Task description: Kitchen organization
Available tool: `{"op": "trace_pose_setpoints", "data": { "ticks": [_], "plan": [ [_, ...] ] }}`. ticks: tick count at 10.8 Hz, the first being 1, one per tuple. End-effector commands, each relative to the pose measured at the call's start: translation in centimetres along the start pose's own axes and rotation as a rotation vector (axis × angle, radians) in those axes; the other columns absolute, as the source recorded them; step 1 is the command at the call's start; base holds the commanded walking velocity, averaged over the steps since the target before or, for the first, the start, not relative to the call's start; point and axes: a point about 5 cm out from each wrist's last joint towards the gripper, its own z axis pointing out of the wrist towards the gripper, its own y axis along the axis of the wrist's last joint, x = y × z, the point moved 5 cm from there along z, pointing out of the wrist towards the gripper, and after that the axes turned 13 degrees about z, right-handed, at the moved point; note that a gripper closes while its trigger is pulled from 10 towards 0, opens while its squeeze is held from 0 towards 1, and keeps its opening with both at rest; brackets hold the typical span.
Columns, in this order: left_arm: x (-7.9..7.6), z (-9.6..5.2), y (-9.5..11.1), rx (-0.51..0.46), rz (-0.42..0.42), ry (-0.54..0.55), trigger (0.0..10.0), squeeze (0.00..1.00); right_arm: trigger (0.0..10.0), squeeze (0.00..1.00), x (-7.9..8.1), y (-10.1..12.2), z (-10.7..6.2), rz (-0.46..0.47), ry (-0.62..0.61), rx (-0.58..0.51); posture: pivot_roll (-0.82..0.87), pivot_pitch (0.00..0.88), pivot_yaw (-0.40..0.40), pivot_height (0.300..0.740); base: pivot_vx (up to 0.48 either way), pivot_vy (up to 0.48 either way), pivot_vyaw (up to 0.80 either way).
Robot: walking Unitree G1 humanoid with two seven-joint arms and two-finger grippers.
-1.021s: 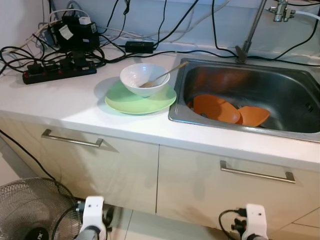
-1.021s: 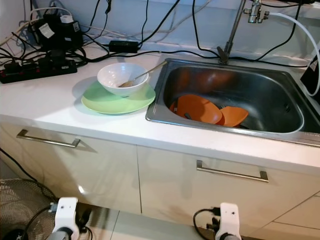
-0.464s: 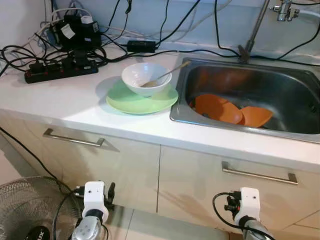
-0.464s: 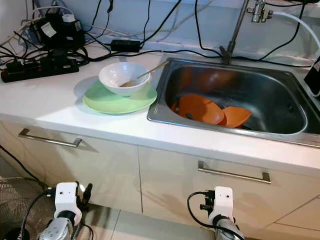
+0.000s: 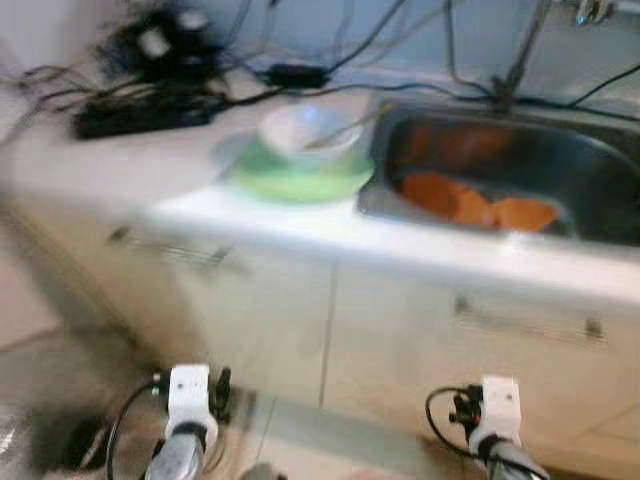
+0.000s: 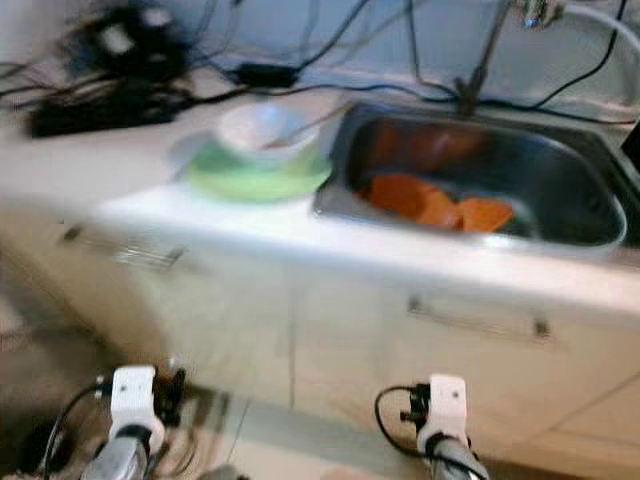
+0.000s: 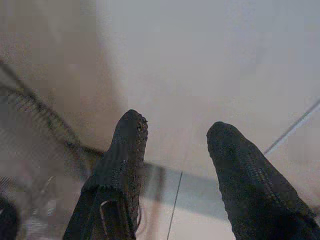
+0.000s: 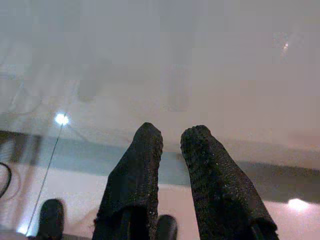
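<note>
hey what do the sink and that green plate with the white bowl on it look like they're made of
Sink: likely stainless steel, grey with a dull metallic sheen. Green plate: smooth and evenly coloured, ceramic or plastic; the blur leaves it open. White bowl: glossy white, probably ceramic or melamine.

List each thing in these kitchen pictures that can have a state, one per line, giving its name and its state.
White bowl: upright on the green plate, utensil resting inside.
Green plate: flat on the counter, beside the sink.
Orange dishes: lying in the sink.
Sink: holds dishes; water cannot be told.
Cabinet doors: closed.
Left gripper: open, empty.
Right gripper: slightly open, empty.
</note>
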Motion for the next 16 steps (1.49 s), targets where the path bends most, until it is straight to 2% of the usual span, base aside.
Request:
{"op": "trace_pose_setpoints", "data": {
  "ticks": [1, 4, 7, 10, 12, 13, 14, 15, 16],
  "plan": [
    [0.1, 0.0, -0.3, 0.018, -0.001, 0.005, 10.0, 0.0, 10.0, 0.0, -0.4, -0.5, -0.3, 0.012, -0.011, 0.009, 0.23, 0.0, 0.003, 0.725, -0.345, 0.0, 0.0],
    [0.0, 0.0, -0.6, 0.039, 0.004, 0.012, 10.0, 0.0, 10.0, 0.0, -0.4, -0.6, -0.3, 0.008, -0.008, 0.016, 0.23, 0.0, -0.001, 0.725, 0.0, 0.0, 0.0],
    [-1.0, 0.2, -0.1, 0.026, -0.061, -0.013, 10.0, 0.0, 10.0, 0.0, -0.2, -0.4, -0.1, 0.013, 0.009, 0.027, 0.24, 0.0, -0.025, 0.725, 0.0, 0.0, 0.0],
    [-0.6, 0.3, -0.1, 0.035, -0.065, 0.013, 10.0, 0.0, 10.0, 0.0, -0.5, -0.3, -0.1, 0.001, -0.002, 0.032, 0.23, 0.0, -0.036, 0.725, 0.266, 0.0, 0.0],
    [-0.7, 0.9, 1.9, -0.058, -0.025, 0.007, 10.0, 0.0, 10.0, 0.0, -0.7, 0.8, 0.1, 0.016, -0.011, -0.021, 0.23, 0.0, -0.034, 0.725, 0.0, 0.0, 0.0],
    [-0.7, 1.6, 5.0, -0.178, 0.021, 0.006, 10.0, 0.0, 10.0, 0.0, -0.8, 3.4, 0.3, -0.037, -0.024, -0.136, 0.23, 0.0, -0.025, 0.725, 0.0, 0.0, 0.0],
    [-0.5, 1.9, 6.6, -0.238, 0.031, 0.013, 10.0, 0.0, 10.0, 0.0, -0.6, 5.2, 0.4, -0.038, -0.017, -0.21, 0.22, 0.0, -0.019, 0.725, 0.0, 0.0, 0.0],
    [-0.3, 2.2, 8.8, -0.32, 0.064, 0.018, 10.0, 0.0, 10.0, 0.0, 0.3, 7.4, 0.4, -0.04, 0.026, -0.303, 0.22, 0.0, -0.015, 0.725, 0.0, 0.0, 0.0],
    [-0.2, 2.3, 13.9, -0.498, 0.097, 0.035, 10.0, 0.0, 10.0, 0.0, 3.3, 11.4, 0.1, -0.113, 0.129, -0.472, 0.22, 0.0, -0.008, 0.725, 0.0, 0.0, 0.0]
  ]
}}
